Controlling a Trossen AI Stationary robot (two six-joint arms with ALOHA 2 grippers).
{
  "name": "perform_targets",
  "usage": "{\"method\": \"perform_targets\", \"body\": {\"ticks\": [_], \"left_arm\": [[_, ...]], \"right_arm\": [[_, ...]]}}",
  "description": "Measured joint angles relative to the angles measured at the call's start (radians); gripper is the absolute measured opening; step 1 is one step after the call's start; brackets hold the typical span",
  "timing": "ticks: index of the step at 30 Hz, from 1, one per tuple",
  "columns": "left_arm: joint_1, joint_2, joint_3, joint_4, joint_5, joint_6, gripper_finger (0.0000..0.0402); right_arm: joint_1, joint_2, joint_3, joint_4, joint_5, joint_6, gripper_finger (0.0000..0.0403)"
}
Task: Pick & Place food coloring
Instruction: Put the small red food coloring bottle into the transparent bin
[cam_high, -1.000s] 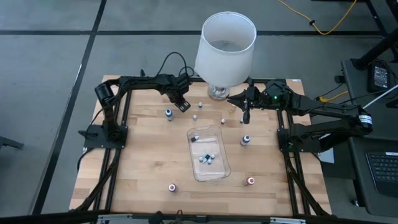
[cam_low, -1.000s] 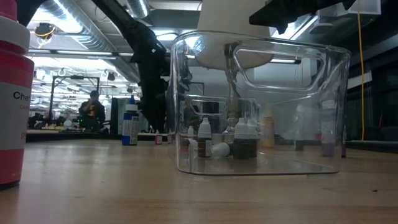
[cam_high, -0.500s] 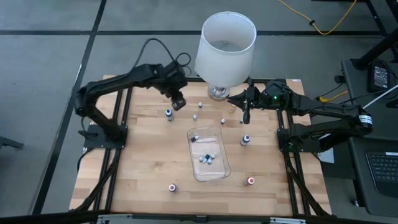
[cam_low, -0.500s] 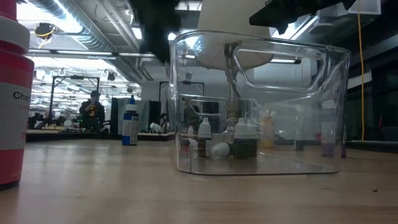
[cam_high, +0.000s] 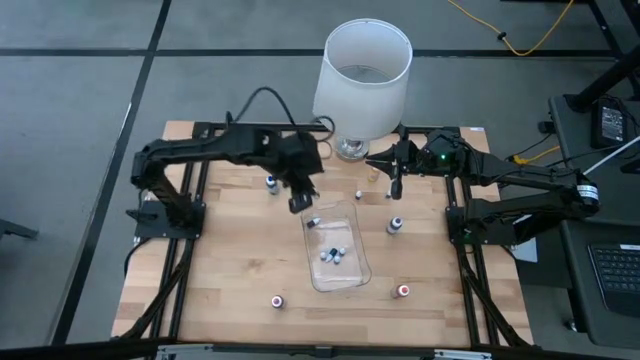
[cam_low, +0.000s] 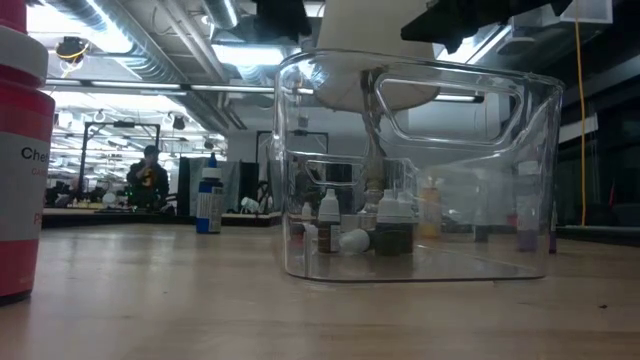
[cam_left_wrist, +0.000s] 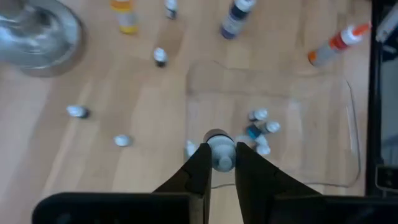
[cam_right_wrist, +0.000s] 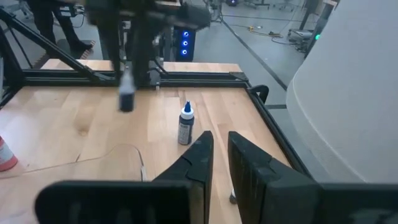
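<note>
My left gripper (cam_high: 300, 198) hangs over the far-left corner of the clear tray (cam_high: 350, 280), shut on one small food coloring bottle (cam_left_wrist: 217, 152). The right wrist view shows that bottle (cam_right_wrist: 126, 96) below the left fingers. Several bottles lie inside the tray (cam_high: 335, 255). Others stand on their bases on the table: a blue-capped one (cam_high: 271, 183), one beside the tray (cam_high: 395, 225), and two red-capped ones (cam_high: 276, 300) (cam_high: 403, 291). My right gripper (cam_high: 395, 188) waits slightly open near the lamp base, touching nothing. My left gripper pinches the bottle between its two fingers, which come from above and point down. The fingers (cam_left_wrist: 200, 163) sit on either side of the bottle's top end (cam_left_wrist: 217, 144). The bottle is lifted clear and hangs upright below them (cam_right_wrist: 126, 102), above the tray.
A large white lamp (cam_high: 362, 65) stands at the table's far edge, between the arms. More small bottles (cam_high: 313, 187) (cam_high: 359, 194) dot the far half of the table. A black frame (cam_high: 190, 230) runs along both sides. In the low view a red-labelled bottle (cam_low: 20, 150) stands close by.
My left gripper has risen from low on the table near the blue-capped bottle. It has moved toward the table's right and near edges, and now stands above the tray's far-left corner. The right arm has kept still.
</note>
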Motion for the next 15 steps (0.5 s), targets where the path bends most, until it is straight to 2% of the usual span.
{"method": "perform_targets", "body": {"ticks": [8,15], "left_arm": [[-0.043,0.157,0.001,0.093,0.049,0.05,0.0042],[-0.083,0.26,0.0,0.156,0.057,0.163,0.0043]], "right_arm": [[0.0,0.0,0.0,-0.001,0.0,-0.042,0.0053],[0.0,0.0,0.0,-0.008,0.0,-0.042,0.0053]]}}
